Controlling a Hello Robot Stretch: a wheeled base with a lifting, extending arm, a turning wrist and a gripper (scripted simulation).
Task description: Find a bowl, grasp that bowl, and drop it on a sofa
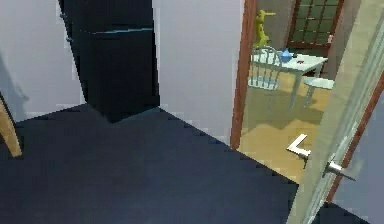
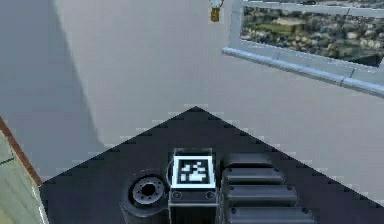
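Note:
In the arm side view the arm's dark bar (image 2: 250,195) lies drawn in at the bottom edge, with one white marked square (image 2: 194,170) on it. Left of the square sits the gripper's round dark body (image 2: 148,196). I cannot make out its far end, so I cannot tell whether it holds anything. Through a doorway (image 1: 243,80) at the forward view's right stands a white table (image 1: 300,66) with a small blue thing (image 1: 287,55) on it, too small to name.
A tall black fridge (image 1: 115,55) stands against the far wall on dark blue floor (image 1: 130,170). A white chair (image 1: 266,70), a yellow statue (image 1: 263,25) and a white thing on wooden floor (image 1: 298,147) lie beyond the doorway. An open door (image 1: 345,140) fills the right edge. A window (image 2: 310,35) is set in the side wall.

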